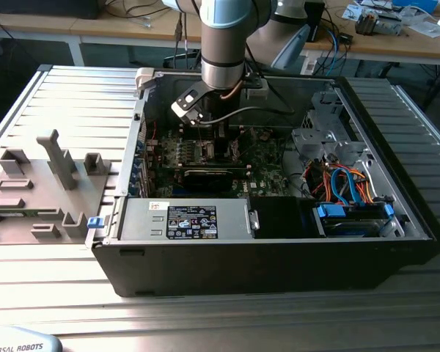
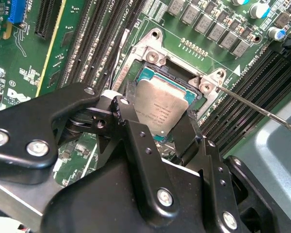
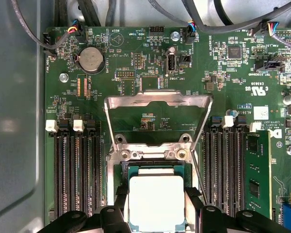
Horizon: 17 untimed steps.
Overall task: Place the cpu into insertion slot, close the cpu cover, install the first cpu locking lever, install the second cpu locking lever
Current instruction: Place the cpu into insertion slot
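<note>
The cpu (image 2: 161, 104) (image 3: 156, 196), a silvery square chip, lies within the insertion slot (image 2: 153, 56) (image 3: 112, 194) on the green board. In both wrist views my gripper (image 2: 155, 121) (image 3: 157, 206) has its black fingers (image 2: 122, 110) against two opposite edges of the chip, shut on it. The cpu cover (image 3: 157, 99) stands swung open beyond the socket, its window showing bare board. A thin locking lever (image 2: 262, 110) sticks out free beside the socket. In the exterior view the gripper (image 1: 216, 136) reaches down into the open computer case.
Black memory slots (image 3: 72, 170) flank the socket on both sides. A memory module and the power supply (image 1: 191, 220) sit nearer the case front. Coloured cables (image 1: 345, 183) fill the exterior view's right. A grey fixture (image 1: 55, 158) stands outside the case.
</note>
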Each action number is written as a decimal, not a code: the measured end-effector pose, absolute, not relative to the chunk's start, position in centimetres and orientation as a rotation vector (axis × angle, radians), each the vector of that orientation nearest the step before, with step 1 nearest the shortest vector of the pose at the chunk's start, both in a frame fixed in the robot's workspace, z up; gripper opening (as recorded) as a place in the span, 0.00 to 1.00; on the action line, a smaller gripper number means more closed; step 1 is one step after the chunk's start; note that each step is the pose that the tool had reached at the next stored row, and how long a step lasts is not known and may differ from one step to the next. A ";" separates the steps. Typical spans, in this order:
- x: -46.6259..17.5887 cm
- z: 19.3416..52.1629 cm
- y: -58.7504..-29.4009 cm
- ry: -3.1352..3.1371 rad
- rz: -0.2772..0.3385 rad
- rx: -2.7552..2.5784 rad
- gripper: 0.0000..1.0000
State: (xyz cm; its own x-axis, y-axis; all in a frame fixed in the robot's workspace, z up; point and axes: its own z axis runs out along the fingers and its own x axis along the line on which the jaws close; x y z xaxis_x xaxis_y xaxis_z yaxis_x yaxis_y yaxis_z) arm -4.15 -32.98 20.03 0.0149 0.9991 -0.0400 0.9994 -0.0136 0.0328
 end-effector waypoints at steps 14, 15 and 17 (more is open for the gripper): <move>-4.1 19.7 -32.7 2.171 -0.012 2.202 0.54; -4.1 19.7 -32.7 2.171 -0.012 2.202 0.54; -4.1 19.7 -32.7 2.171 -0.012 2.202 0.54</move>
